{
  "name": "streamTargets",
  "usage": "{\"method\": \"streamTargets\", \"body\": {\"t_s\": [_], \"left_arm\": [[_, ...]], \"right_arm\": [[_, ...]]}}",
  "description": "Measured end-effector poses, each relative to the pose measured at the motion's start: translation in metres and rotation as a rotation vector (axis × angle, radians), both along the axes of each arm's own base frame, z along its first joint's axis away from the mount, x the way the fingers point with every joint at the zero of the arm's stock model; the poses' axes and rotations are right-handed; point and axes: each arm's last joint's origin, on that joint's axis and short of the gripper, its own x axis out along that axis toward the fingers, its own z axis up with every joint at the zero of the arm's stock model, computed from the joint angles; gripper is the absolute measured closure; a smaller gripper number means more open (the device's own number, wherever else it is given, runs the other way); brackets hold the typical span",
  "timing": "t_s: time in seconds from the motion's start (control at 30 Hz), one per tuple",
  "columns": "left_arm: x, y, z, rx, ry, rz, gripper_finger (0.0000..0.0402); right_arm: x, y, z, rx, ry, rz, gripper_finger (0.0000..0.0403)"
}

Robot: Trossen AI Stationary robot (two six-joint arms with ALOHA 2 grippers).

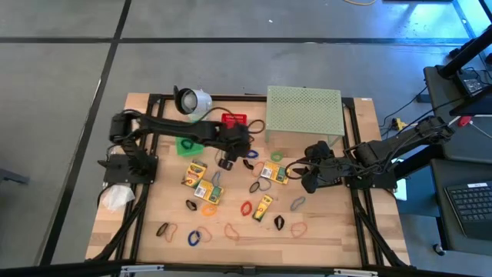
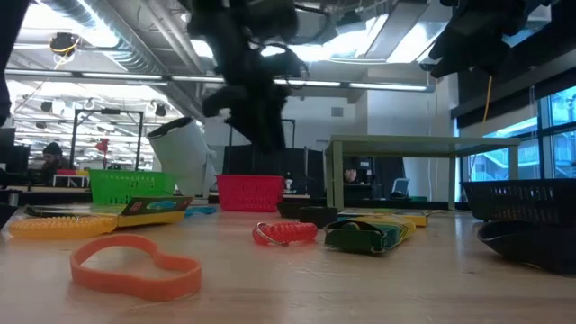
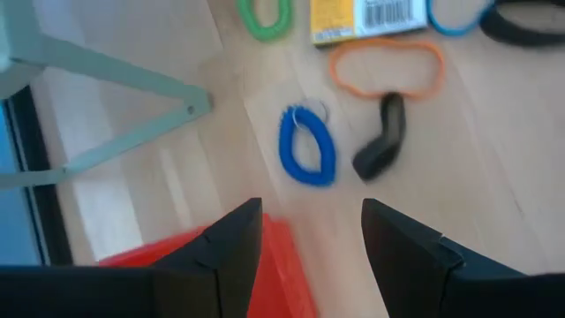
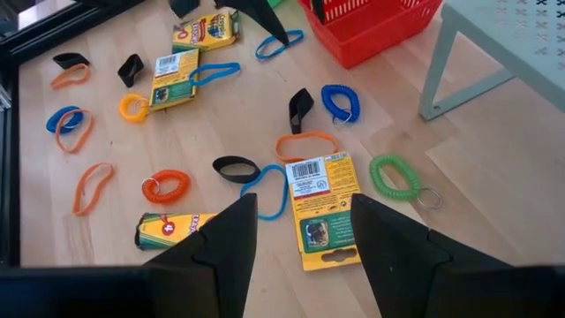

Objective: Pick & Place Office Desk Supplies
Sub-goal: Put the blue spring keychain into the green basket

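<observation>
Left gripper [image 3: 309,256]: open, empty, above the blue coil [image 3: 307,147] lying at 12 o'clock of its fingers, beside the red basket [image 3: 282,265].
Right gripper [image 4: 300,238]: open, empty, over a crayon box [image 4: 325,208].
Advice: centre, descend straight, close around one coil side.

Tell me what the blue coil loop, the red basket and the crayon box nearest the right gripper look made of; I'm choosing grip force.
Blue coil loop: probably springy plastic, glossy, wound like a phone cord.
Red basket: apparently rigid moulded plastic, with slotted lattice walls.
Crayon box: printed cardboard by the look, flat faces, barcode, punched hang slot.
</observation>
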Motion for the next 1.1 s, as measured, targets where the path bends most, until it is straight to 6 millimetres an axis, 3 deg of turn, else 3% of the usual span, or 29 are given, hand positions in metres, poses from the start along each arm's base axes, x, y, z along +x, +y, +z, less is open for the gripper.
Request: {"method": "streamTargets", "body": {"t_s": [0.4, 0.77, 1.1], "left_arm": [[0.048, -0.006, -0.038, -0.058, 0.068, 0.072, 0.0247], [0.054, 0.006, -0.054, -0.068, 0.078, 0.163, 0.0247], [0.054, 0.01, -0.054, -0.106, 0.054, 0.233, 0.0248]], "right_arm": [[0.0, 0.0, 0.0, 0.007, 0.001, 0.002, 0.0218], [0.001, 0.001, 0.001, 0.012, -0.012, 0.002, 0.0218], [0.002, 0.001, 0.002, 0.011, -0.02, 0.007, 0.0218]]}}
